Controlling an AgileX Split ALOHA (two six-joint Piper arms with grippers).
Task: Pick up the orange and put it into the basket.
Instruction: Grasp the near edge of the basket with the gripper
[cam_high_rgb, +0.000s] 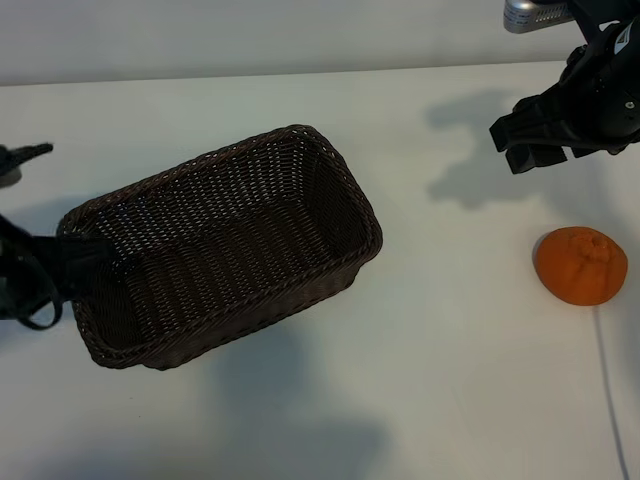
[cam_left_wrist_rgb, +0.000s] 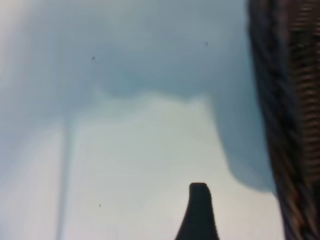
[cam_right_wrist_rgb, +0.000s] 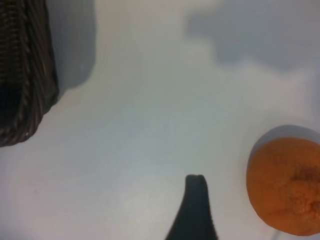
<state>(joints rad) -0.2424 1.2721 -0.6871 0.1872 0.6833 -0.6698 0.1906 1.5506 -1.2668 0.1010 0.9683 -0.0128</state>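
Observation:
The orange (cam_high_rgb: 582, 265) lies on the white table at the right, its puckered knob up. The dark brown wicker basket (cam_high_rgb: 368, 240) stands left of the middle, turned at a slant and holding nothing. My right gripper (cam_high_rgb: 514, 146) hangs open above the table behind the orange and holds nothing. In the right wrist view one dark finger (cam_right_wrist_rgb: 195, 207) shows, with the orange (cam_right_wrist_rgb: 287, 185) off to one side and the basket (cam_right_wrist_rgb: 22, 75) farther away. My left gripper (cam_high_rgb: 72, 260) is open at the basket's left end. Its finger (cam_left_wrist_rgb: 199, 212) stands beside the basket wall (cam_left_wrist_rgb: 292, 125).
A thin grey shadow (cam_high_rgb: 610, 380) runs from the orange toward the table's front right. The table's back edge (cam_high_rgb: 300, 72) meets a pale wall. Bare tabletop lies between the basket and the orange.

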